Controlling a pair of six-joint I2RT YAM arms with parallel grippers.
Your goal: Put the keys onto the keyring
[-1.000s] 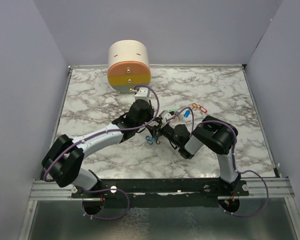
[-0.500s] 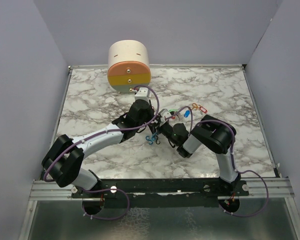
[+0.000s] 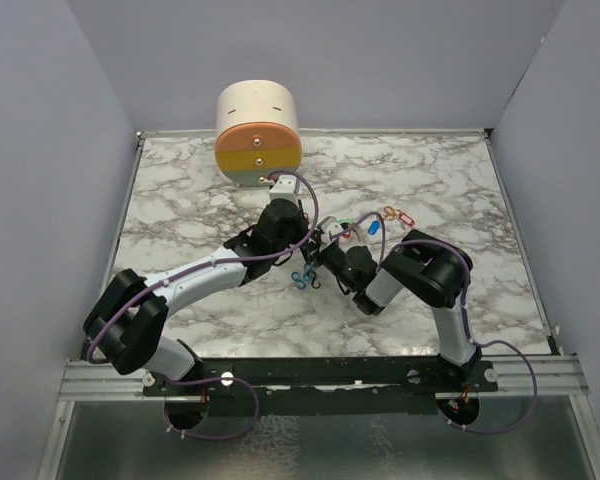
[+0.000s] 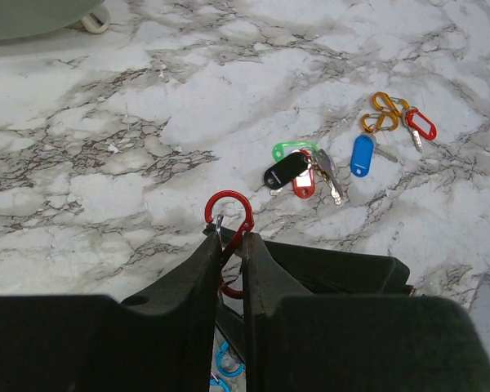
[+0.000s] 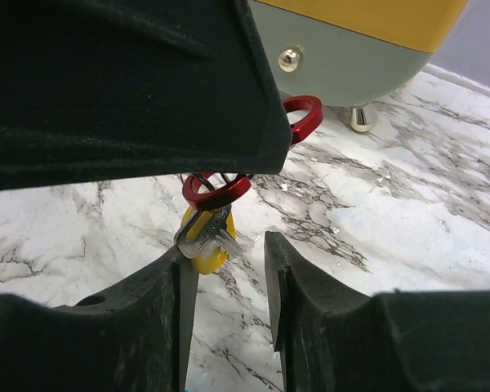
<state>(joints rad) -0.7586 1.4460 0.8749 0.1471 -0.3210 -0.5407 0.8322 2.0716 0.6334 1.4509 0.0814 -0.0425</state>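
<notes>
My left gripper (image 4: 231,241) is shut on the red keyring (image 4: 229,214), a carabiner held above the table. In the right wrist view the keyring's lower loop (image 5: 216,193) carries a silver key with a yellow head (image 5: 206,242). That key rests against the left finger of my right gripper (image 5: 229,265), whose jaws stand apart with nothing pinched between them. More keys lie on the marble: a green, black and red bunch (image 4: 296,169), a blue one (image 4: 361,155) and a red one (image 4: 420,125). From above, both grippers meet mid-table (image 3: 322,247).
A round drawer unit (image 3: 258,135) with orange, yellow and green fronts stands at the back. Orange carabiners (image 4: 381,114) lie by the red key. Blue carabiners (image 3: 302,279) lie on the table under the grippers. Grey walls close in the left and right sides.
The right gripper's jaws have narrowed and it has edged slightly left toward the left gripper. The left gripper keeps its hold on the red keyring.
</notes>
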